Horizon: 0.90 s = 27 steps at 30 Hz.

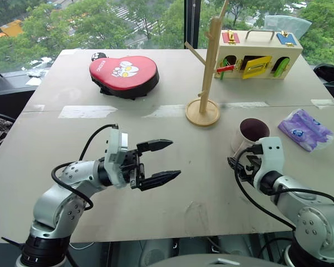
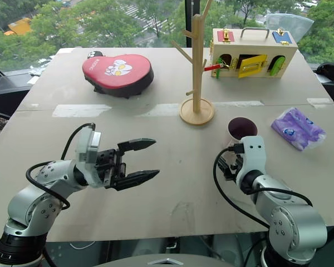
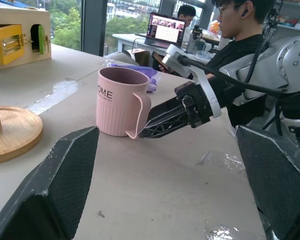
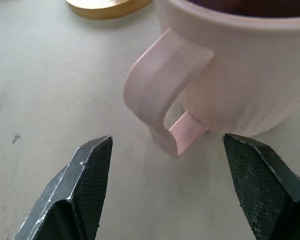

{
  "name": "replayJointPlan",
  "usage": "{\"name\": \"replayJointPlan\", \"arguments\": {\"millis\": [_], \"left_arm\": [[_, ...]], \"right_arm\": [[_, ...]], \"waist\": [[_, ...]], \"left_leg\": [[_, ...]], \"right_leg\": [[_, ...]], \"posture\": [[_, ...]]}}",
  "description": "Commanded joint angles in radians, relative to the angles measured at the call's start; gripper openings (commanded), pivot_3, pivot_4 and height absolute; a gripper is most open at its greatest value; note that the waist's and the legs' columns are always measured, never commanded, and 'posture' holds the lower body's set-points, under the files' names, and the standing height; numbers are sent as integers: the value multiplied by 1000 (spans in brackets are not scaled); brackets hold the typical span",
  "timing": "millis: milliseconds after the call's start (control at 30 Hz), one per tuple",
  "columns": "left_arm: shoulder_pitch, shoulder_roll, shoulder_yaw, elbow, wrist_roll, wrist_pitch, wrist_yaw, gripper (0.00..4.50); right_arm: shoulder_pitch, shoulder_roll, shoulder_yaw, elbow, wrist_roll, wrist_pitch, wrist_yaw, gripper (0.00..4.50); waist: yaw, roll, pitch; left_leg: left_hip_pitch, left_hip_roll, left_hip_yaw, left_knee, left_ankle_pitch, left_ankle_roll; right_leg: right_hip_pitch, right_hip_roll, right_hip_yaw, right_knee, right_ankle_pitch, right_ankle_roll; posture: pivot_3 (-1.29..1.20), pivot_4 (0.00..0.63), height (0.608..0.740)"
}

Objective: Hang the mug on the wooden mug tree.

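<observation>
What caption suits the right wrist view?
Open right gripper lined up on the handle of the upright mug, with the mug tree behind.

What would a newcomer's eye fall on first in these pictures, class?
Probably the mug standing upright on the table, with the right hand open just short of its handle. Next, the wooden mug tree behind it, and the open left hand hovering empty.

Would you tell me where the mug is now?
The mug stands upright on the table's right side, between the mug tree and purple packet.
</observation>
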Motion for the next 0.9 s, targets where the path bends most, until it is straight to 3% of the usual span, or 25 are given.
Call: {"name": "replayJointPlan", "arguments": {"millis": [33,267,667,900], "left_arm": [[11,10,29,-29,-11,-13,-10,4500],[25,14,34,-28,-9,-19,-20,4500],[26,9,28,-24,-3,-22,-24,4500],[33,6,32,-32,-3,-24,-16,4500]], "right_arm": [[-31,27,17,-26,-54,-25,-74,3564],[-24,6,48,-18,-151,-67,-161,3564],[62,-140,78,36,-253,-201,-173,3564],[81,-147,94,135,-306,-338,-193,3564]], "waist": [[-1,0,0],[-2,0,0],[-9,0,0],[-22,0,0]], "left_leg": [[0,0,0,0,0,0],[0,0,1,0,0,0],[0,1,2,-1,0,0],[0,1,2,-1,0,0]], "right_leg": [[0,0,0,0,0,0],[-1,0,1,0,0,0],[-2,1,2,0,0,0],[-2,1,2,0,0,0]], "posture": [[0,150,731],[0,150,731],[0,150,731],[0,150,731]]}}
